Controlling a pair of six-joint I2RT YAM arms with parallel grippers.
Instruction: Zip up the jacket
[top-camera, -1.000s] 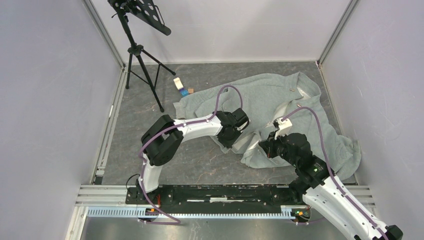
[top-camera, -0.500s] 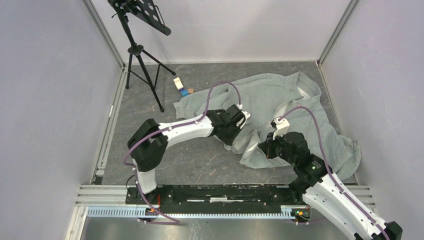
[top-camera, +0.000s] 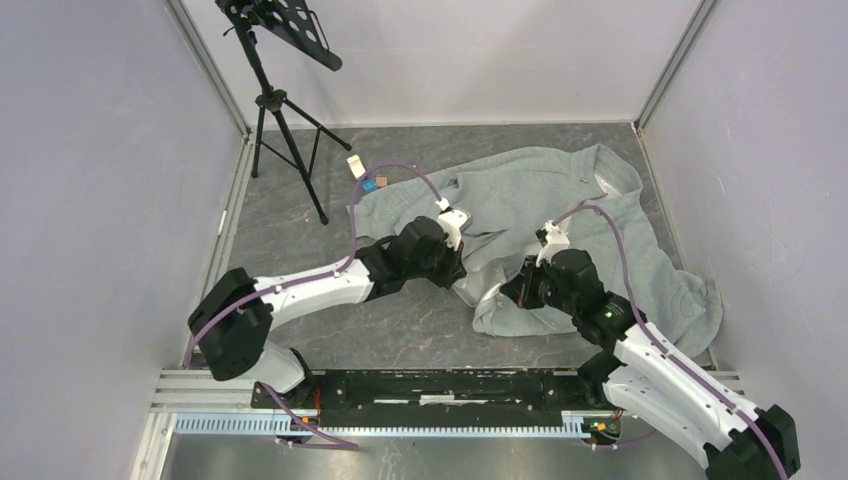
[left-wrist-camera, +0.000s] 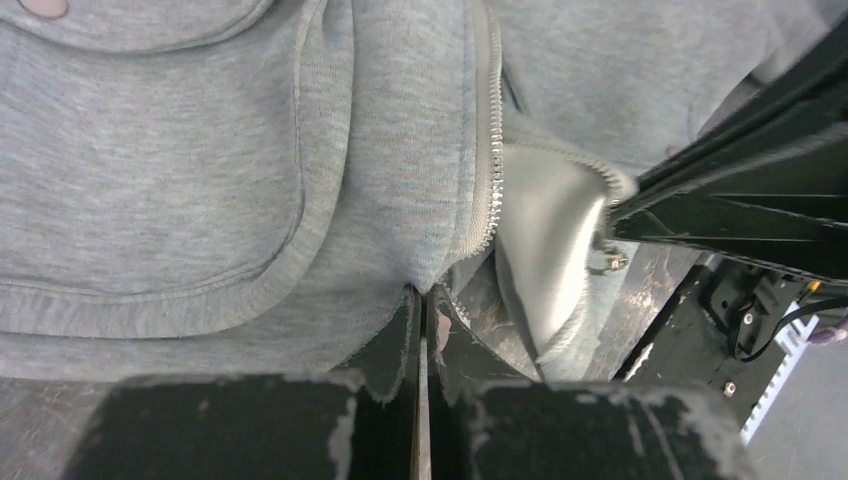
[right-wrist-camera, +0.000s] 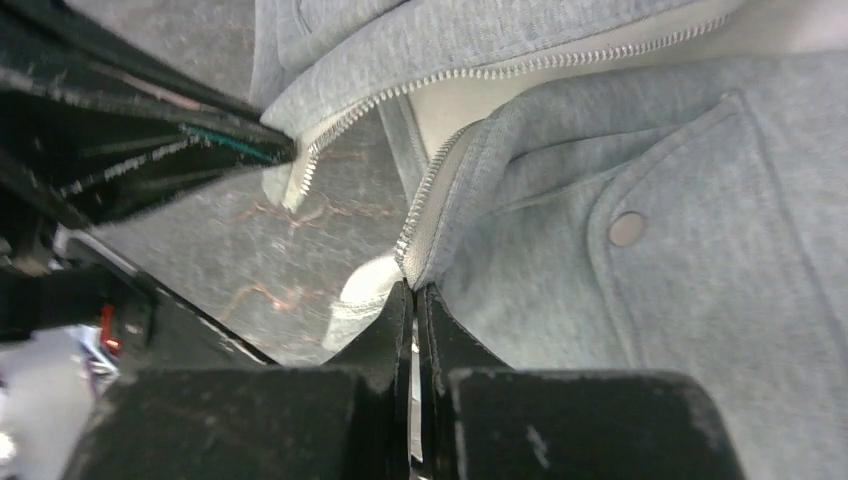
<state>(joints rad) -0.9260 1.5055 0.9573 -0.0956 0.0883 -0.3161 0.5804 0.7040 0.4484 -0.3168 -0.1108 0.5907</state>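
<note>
With left gripper (left-wrist-camera: 421, 300) and right gripper (right-wrist-camera: 413, 295) we are pinching the bottom zipper ends (right-wrist-camera: 412, 250) of the jacket (top-camera: 600, 215), lying centre-right in the overhead view. Next those ends need joining, we judge.

jacket (top-camera: 520, 190) on table (top-camera: 300, 250) (right side), tripod (top-camera: 285, 130) far left — items (top-camera: 362, 172) between

The jacket (top-camera: 610, 235), a light grey-green fleece, lies rumpled on the dark worktop (top-camera: 290, 260), to the right of the black tripod stand (top-camera: 283, 120). Its collar is about level with the stand's feet and its hem lies nearer than them. The front is unzipped: the pale zipper edges (right-wrist-camera: 440, 190) stand apart at the hem, showing pale lining. A rounded patch pocket (right-wrist-camera: 720, 210) carries a round snap (right-wrist-camera: 627, 228).
</note>
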